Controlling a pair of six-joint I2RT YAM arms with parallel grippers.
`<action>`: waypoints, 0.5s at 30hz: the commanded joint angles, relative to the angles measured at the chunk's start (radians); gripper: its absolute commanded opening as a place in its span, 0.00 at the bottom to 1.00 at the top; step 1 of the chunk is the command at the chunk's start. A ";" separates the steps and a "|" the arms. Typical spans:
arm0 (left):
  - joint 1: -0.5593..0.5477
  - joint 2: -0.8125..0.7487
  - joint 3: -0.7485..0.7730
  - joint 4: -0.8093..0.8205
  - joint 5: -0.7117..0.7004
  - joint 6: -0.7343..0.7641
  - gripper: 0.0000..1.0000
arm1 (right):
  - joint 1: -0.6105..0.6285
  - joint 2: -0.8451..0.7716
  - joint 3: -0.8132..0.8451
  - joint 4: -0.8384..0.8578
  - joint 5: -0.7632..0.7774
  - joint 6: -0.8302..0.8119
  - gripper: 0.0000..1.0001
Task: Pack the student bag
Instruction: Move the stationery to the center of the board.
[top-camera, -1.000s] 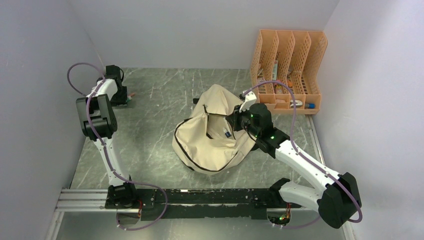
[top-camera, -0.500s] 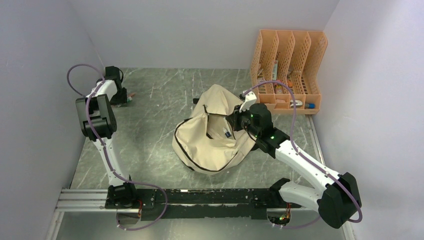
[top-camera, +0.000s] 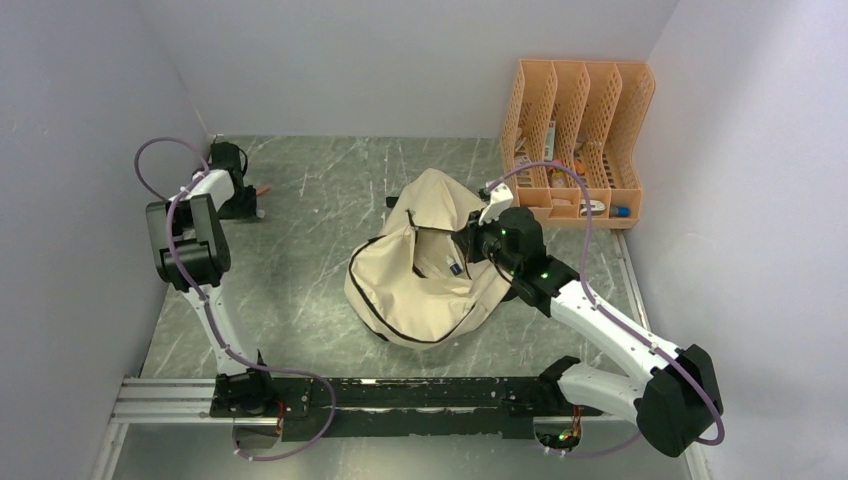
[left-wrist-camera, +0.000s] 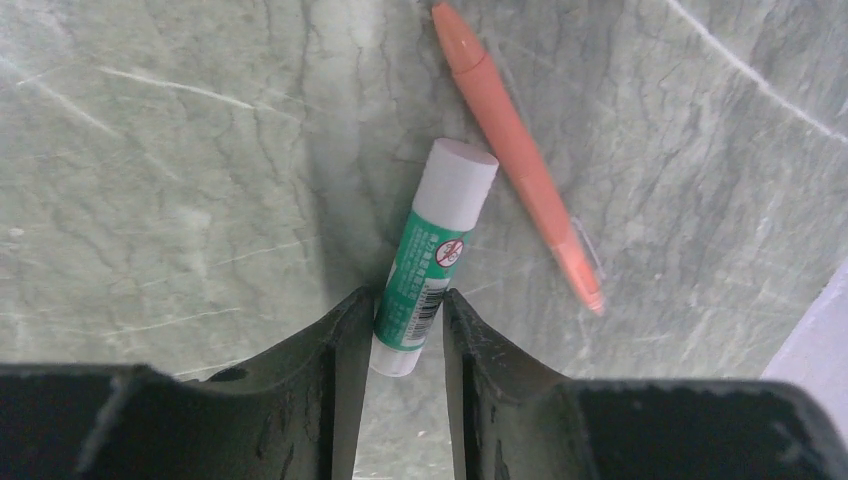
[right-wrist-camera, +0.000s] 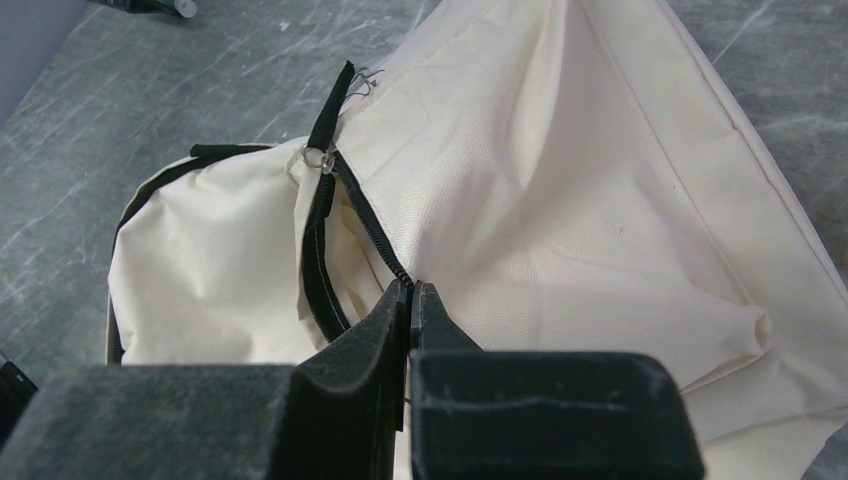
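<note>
1. Desk (top-camera: 320, 250): one grey-green marbled surface, walled in white on three sides.
2. Arms: two. The left arm (top-camera: 190, 240) reaches to the far left corner, and the right arm (top-camera: 600, 320) stretches in to the middle of the desk.
3. Student bag (top-camera: 420, 290): one, cream fabric with black zips. It lies slumped at the centre of the desk with its main opening gaping upward. The right jaws are pressed fully together on the black zip edge at the bag's right side.
4. File organizer (top-camera: 580, 110): one, orange and perforated. It stands at the far right corner, apart from the bag, with small items in its slots too small to identify.
5. Pen (left-wrist-camera: 510, 150): one, orange. It lies flat in the far left corner, just beside the glue stick and angled away from it.
6. Glue stick (left-wrist-camera: 440, 240): one, with a green label and white cap, lying on the desk. The left jaws stand narrowly apart with a finger against each side of its base end.
</note>
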 joint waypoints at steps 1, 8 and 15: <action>0.007 -0.021 -0.058 -0.053 0.018 0.087 0.37 | -0.005 -0.008 -0.014 0.019 -0.002 -0.001 0.00; -0.030 -0.042 -0.100 -0.071 0.017 0.243 0.34 | -0.005 -0.008 -0.018 0.025 -0.006 0.002 0.00; -0.108 -0.087 -0.191 -0.007 0.071 0.333 0.24 | -0.004 -0.008 -0.022 0.028 -0.011 0.003 0.00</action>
